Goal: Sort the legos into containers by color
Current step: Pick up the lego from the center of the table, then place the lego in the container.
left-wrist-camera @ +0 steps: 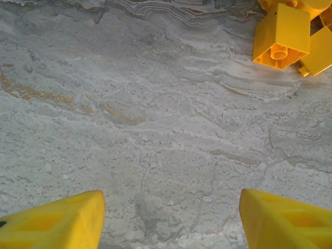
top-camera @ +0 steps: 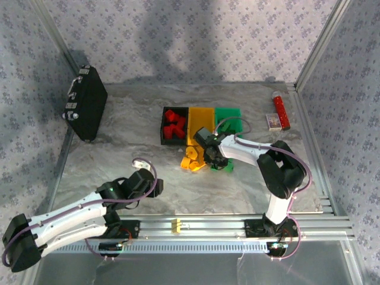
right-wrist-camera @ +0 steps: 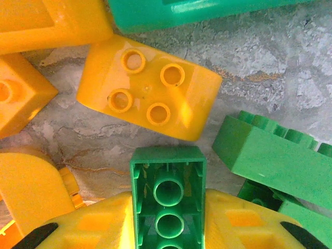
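In the right wrist view my right gripper [right-wrist-camera: 168, 220] is shut on a green lego [right-wrist-camera: 168, 192], hollow underside facing the camera, just above the table. A yellow four-stud lego [right-wrist-camera: 150, 88] lies just beyond it, more green legos [right-wrist-camera: 275, 161] to the right. From above, the right gripper [top-camera: 212, 156] sits between the yellow pile [top-camera: 192, 160] and the loose green legos [top-camera: 225, 167], just in front of the containers: black bin [top-camera: 164, 126] with red legos [top-camera: 174, 124], yellow bin [top-camera: 202, 122], green bin [top-camera: 228, 119]. My left gripper [left-wrist-camera: 171, 220] stands open over bare table, yellow legos [left-wrist-camera: 282, 33] far ahead.
A large black briefcase [top-camera: 86, 110] leans at the back left. A red tube [top-camera: 280, 110] and a small box [top-camera: 273, 121] lie at the back right. An aluminium rail [top-camera: 237, 225] runs along the near edge. Frame posts bound both sides.
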Controlling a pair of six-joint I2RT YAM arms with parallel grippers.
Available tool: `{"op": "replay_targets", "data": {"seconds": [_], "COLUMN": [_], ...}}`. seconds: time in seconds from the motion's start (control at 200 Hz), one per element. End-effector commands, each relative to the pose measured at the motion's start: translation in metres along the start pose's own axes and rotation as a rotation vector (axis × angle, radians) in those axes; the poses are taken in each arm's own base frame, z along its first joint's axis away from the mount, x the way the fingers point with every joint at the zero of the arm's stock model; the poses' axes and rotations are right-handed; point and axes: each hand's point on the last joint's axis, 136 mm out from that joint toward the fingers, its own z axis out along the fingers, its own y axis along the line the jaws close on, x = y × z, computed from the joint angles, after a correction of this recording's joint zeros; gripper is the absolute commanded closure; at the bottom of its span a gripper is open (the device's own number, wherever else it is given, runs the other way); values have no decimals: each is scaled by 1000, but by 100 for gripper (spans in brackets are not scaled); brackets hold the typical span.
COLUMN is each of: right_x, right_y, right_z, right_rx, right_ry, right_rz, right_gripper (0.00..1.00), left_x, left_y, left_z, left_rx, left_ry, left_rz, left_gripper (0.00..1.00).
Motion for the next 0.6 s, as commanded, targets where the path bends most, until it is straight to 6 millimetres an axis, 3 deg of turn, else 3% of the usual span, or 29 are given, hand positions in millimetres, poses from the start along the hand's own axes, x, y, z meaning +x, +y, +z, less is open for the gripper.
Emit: {"op": "replay_targets", "data": {"seconds": [0.0,0.255,0.295,0.42,0.595], "right_x": [17,-14,-30,-63,-110], "right_y": [-12,-15,-9,-20,-41], "right_z": [2,-47,-64,-87,-94], "right_rx": [35,-22,-62,-98,-91], "right_ry": [72,-21,-62,-125,-156], "right_rz": [-15,-26,-18,8,42], "right_gripper": [65,65,65,65,65], "left_x": [-8,-13,-13,-12,-9], "left_y": [-1,-5,-5,-4,-9], "left_z": [-4,-5,-4,-4,-5], "left_rx": [-17,-22,-23,-22,1], "left_ry": [-18,-15,-14,-12,4], "left_rz": [17,38,39,33,40], "left_gripper": [31,31,31,31,31]}}
